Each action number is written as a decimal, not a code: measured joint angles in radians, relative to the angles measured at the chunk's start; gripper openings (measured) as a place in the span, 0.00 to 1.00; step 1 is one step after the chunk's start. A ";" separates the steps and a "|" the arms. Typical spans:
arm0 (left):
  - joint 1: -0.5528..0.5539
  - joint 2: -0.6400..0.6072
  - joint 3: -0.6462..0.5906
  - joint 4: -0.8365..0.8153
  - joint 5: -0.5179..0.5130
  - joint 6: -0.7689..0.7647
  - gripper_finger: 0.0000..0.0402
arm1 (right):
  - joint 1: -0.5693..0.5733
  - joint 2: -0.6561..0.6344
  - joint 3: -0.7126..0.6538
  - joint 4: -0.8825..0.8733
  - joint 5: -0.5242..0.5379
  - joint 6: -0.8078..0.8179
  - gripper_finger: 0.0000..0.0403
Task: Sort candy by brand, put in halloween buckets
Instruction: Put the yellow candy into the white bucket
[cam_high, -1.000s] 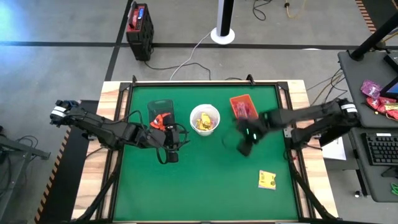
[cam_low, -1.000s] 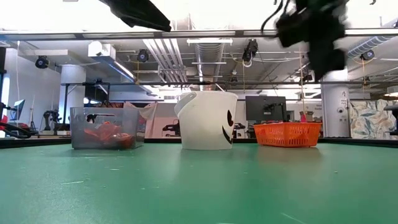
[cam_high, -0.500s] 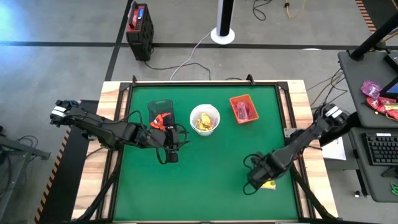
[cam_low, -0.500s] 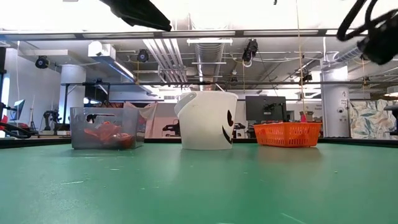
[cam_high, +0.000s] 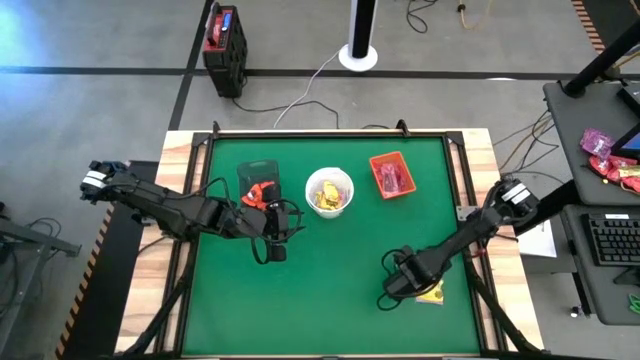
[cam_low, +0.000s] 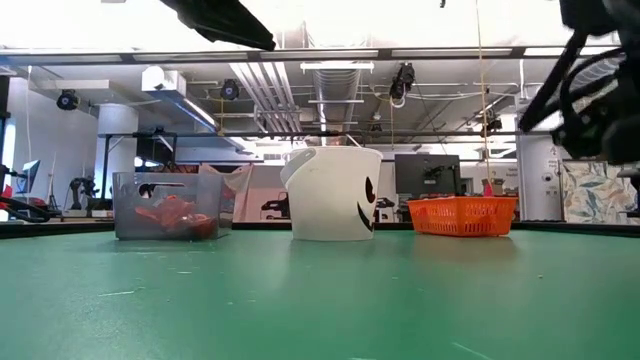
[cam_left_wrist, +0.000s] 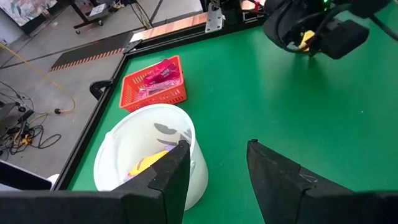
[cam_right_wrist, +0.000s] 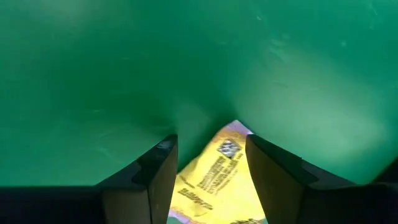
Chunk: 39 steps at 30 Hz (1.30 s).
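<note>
One yellow candy packet (cam_high: 433, 294) lies flat on the green mat near the right front corner. My right gripper (cam_high: 398, 287) hovers open above it, pointing down. In the right wrist view the packet (cam_right_wrist: 216, 179) shows between the two fingers. The low view shows this gripper (cam_low: 592, 105) well above the mat. Three halloween buckets stand in a row at the back: a clear tub (cam_high: 259, 176) with red-orange candy, a white bucket (cam_high: 329, 190) with yellow candy, and an orange tray (cam_high: 392, 175) with pink candy. My left gripper (cam_left_wrist: 216, 152) waits open, raised, near the tub.
Bare green mat (cam_high: 320, 290) spreads across the middle and the near left. A dark raised frame (cam_high: 470, 200) runs around the mat. Beyond the table's right edge a desk holds a keyboard (cam_high: 612, 240) and loose candy packets (cam_high: 605, 160).
My right gripper has swung from over the orange tray toward the table's near right corner and come down. Its wrist has rolled and tipped until the fingers point down over the yellow packet. The packet has stayed where it lay.
</note>
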 joint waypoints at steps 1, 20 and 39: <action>0.001 0.000 0.000 0.000 0.000 0.000 0.36 | -0.001 0.008 0.000 -0.004 -0.016 0.002 0.44; 0.000 0.000 0.000 0.013 0.000 -0.001 0.36 | 0.029 0.018 -0.008 0.048 -0.001 -0.042 0.03; -0.018 0.000 0.000 0.043 -0.001 -0.031 0.36 | 0.014 -0.294 0.020 0.470 0.814 -0.447 0.02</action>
